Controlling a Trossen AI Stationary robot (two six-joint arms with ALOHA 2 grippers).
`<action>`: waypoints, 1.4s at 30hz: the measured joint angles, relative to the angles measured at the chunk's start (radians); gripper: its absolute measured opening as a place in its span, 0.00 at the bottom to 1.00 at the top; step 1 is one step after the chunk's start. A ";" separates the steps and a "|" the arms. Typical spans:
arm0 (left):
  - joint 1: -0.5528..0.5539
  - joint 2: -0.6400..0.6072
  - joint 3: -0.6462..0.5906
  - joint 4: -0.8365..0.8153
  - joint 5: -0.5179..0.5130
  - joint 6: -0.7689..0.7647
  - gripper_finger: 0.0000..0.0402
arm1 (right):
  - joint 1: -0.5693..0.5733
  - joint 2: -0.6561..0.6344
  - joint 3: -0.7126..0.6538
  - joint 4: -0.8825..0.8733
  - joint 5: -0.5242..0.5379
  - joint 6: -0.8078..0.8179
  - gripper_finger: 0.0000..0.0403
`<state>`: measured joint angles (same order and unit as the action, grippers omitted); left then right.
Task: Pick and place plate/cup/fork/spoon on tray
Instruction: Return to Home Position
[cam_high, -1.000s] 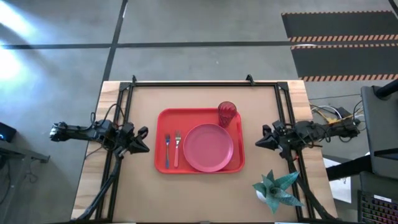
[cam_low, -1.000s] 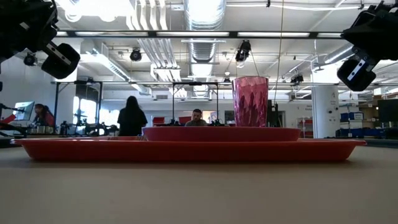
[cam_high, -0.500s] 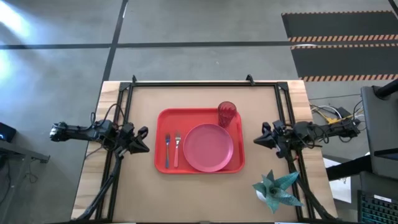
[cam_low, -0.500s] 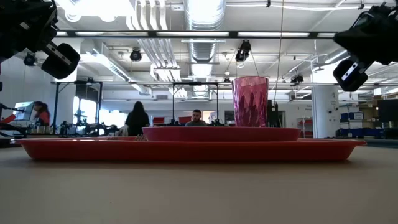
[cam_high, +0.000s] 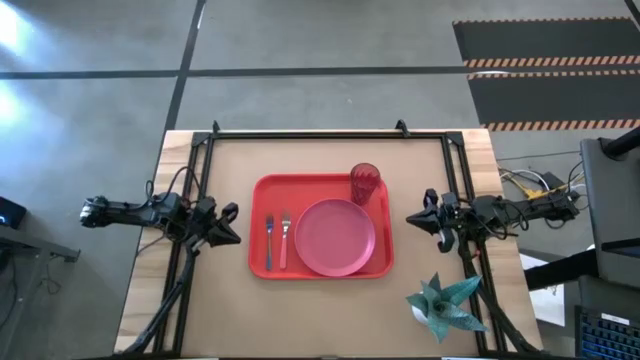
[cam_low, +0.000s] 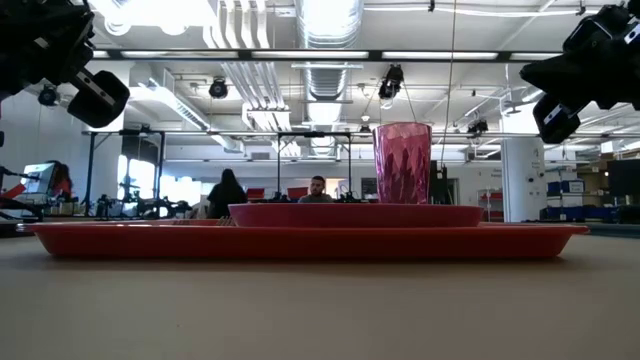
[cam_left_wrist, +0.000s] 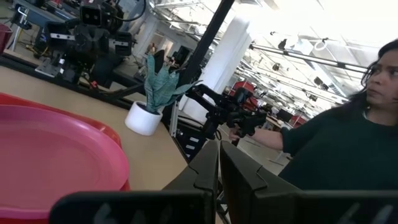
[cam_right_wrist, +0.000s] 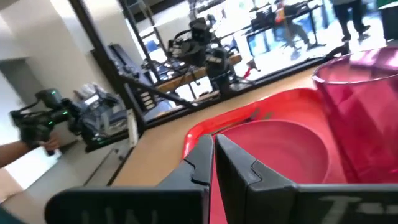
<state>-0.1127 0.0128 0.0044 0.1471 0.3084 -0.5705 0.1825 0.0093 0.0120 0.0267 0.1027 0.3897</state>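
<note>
Four items on tray (cam_high: 262, 192): plate (cam_high: 334, 236), cup (cam_high: 364, 183), fork (cam_high: 284, 238), spoon (cam_high: 268, 241), left gripper (cam_high: 226, 224) clenched, empty, left of tray, right gripper (cam_high: 416, 218) clenched, empty, right of tray.

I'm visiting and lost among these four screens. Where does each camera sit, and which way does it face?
High: above, straight down; tray, left gripper, right gripper.
Low: table height, level across; cup.
Left wrist: on the left arm, over its shut fingers; plate.
Right wrist: on the right arm, over shut fingers.
All four share the plate.
</note>
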 joint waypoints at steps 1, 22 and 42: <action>0.000 0.002 0.000 0.000 0.000 0.000 0.00 | 0.000 0.000 0.000 0.002 0.014 -0.001 0.02; 0.000 0.006 0.000 0.000 0.000 0.001 0.00 | 0.000 0.000 0.000 0.008 0.038 0.002 0.02; 0.000 0.006 0.000 0.000 0.000 0.001 0.00 | 0.000 0.000 0.000 0.009 0.037 0.002 0.02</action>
<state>-0.1127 0.0189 0.0044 0.1474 0.3089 -0.5694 0.1825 0.0097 0.0120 0.0355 0.1398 0.3920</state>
